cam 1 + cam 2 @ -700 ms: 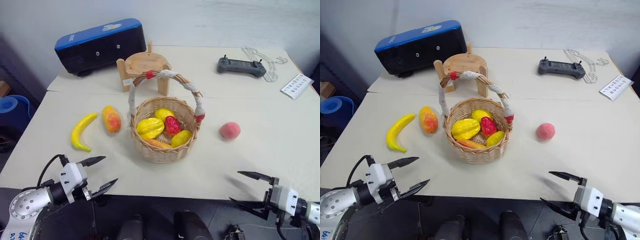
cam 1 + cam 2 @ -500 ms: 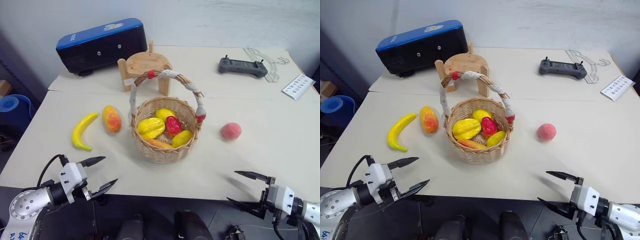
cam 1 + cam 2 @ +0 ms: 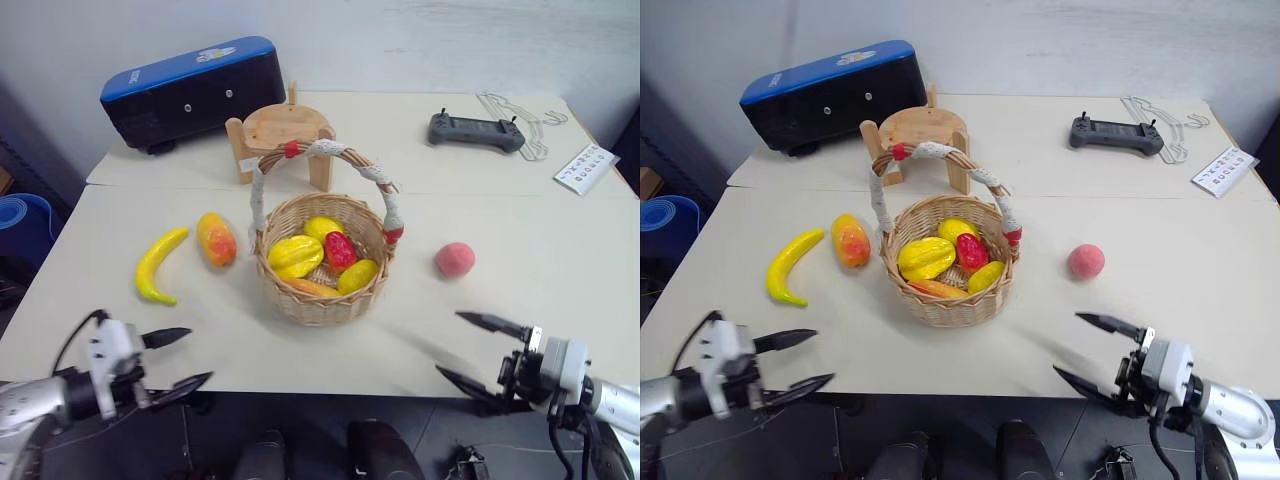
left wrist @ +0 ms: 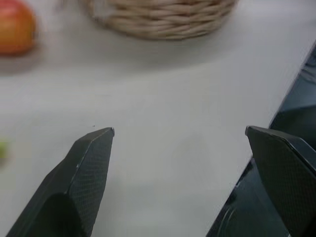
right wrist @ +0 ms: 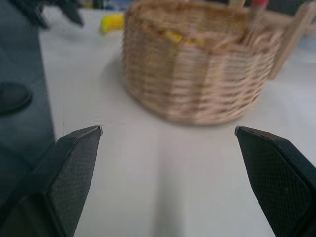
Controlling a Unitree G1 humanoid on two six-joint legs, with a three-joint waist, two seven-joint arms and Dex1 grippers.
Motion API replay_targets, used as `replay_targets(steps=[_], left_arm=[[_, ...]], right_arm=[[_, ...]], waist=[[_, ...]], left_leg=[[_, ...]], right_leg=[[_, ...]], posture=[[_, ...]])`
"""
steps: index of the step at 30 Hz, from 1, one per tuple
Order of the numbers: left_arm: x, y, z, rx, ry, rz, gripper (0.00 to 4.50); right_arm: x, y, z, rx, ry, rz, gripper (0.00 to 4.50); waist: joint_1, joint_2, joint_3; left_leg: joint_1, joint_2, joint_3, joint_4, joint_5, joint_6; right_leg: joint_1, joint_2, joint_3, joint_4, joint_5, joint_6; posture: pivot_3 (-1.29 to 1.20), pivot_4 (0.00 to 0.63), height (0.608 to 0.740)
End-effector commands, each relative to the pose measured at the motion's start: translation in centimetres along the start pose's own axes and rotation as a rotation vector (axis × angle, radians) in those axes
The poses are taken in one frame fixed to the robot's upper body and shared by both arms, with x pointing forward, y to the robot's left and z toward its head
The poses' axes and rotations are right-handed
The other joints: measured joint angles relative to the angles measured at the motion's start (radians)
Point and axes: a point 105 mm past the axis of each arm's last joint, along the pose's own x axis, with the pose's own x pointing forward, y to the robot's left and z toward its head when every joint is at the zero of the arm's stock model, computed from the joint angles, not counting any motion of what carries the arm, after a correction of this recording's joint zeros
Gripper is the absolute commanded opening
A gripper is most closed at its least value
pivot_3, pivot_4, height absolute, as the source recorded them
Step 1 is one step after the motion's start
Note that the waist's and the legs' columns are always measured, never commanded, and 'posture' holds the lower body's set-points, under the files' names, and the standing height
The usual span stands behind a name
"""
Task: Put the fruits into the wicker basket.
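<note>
I have my left gripper [image 3: 180,357] hanging at the near edge of the table [image 3: 560,250], on the left side, its two black fingers spread wide with nothing between them. Through its wrist camera I see bare tabletop between the fingertips [image 4: 96,148], with the basket's woven wall beyond and the mango off to one side. My right gripper [image 3: 470,347] sits at the near edge on the right, fingers likewise spread wide and empty, pointing in toward the middle of the table; its wrist camera looks straight at the side of the basket, well apart from the tips.

The wicker basket [image 3: 318,300] stands near the middle of the table, upright, its arched cloth-wrapped handle [image 3: 322,152] over it. Inside I can see several toy fruits, yellow ones and a red one [image 3: 338,250]. Three fruits lie on the table outside it: the banana [image 3: 158,264] to the left, well apart from the basket, the mango [image 3: 217,239] between the banana and the basket, close to the basket but not touching, and the peach [image 3: 454,259] on the right, apart from the basket and beyond my right gripper.

Behind the basket stands a small wooden stool [image 3: 280,135], and farther back left a black and blue box [image 3: 190,92]. At the far right lie a grey controller [image 3: 474,131], wire hangers [image 3: 520,112] and a printed card [image 3: 585,167]
</note>
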Motion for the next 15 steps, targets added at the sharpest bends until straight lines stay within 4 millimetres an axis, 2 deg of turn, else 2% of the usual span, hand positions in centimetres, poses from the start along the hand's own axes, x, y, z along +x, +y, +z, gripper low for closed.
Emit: replay_targets(steps=[1, 4, 6, 8, 11, 15], left_arm=[[-4.6, 3.0, 1.6, -0.168, -0.079, 0.161, 4.5], [-7.3, 4.8, 1.1, -0.307, -0.059, 0.284, 4.5], [-10.0, 7.2, -0.8, -0.429, -0.004, 0.477, 4.5], [-11.7, 8.6, -1.5, -0.501, -0.002, 0.589, 4.5], [-11.3, 9.1, -0.8, -0.589, -0.026, 0.597, 4.5], [-8.2, 9.0, 3.0, -0.622, -0.071, 0.454, 4.5]], right_arm=[[2.1, 0.4, 3.6, -0.085, -0.113, 0.06, 4.46], [3.4, 0.9, 4.8, -0.138, -0.164, 0.1, 4.46], [4.5, 1.0, 5.7, -0.188, -0.215, 0.112, 4.46], [5.4, 0.9, 6.6, -0.227, -0.253, 0.116, 4.46], [6.0, 0.5, 7.3, -0.243, -0.277, 0.106, 4.46], [6.6, 0.3, 8.1, -0.215, -0.298, 0.118, 4.46]], waist=[[0.002, 0.0, 0.0], [0.003, 0.0, 0.0], [0.003, -0.001, 0.0], [0.003, -0.001, 0.0], [0.005, -0.003, 0.0], [0.012, -0.008, -0.002]], left_leg=[[0.0, 0.0, -0.001, 0.0, 0.0, 0.0], [-0.001, 0.0, -0.001, 0.0, 0.0, 0.0], [-0.001, 0.0, -0.001, -0.001, 0.0, 0.0], [-0.001, 0.0, -0.001, -0.001, 0.0, 0.0], [-0.001, 0.0, -0.001, -0.001, 0.0, 0.0], [-0.002, 0.0, -0.005, -0.001, -0.001, -0.002]], right_leg=[[0.0, 0.0, -0.001, 0.0, 0.0, 0.0], [0.0, 0.0, -0.002, 0.0, 0.0, -0.001], [0.0, 0.0, -0.002, -0.001, 0.0, -0.001], [-0.001, 0.0, -0.002, -0.001, 0.0, -0.001], [-0.001, 0.0, -0.002, 0.0, 0.0, -0.001], [0.0, -0.001, -0.003, 0.0, 0.0, -0.001]], posture=[[0.0, 0.15, 0.74], [0.0, 0.15, 0.74], [0.0, 0.15, 0.74], [0.0, 0.15, 0.74], [0.0, 0.15, 0.74], [0.0, 0.15, 0.74]])
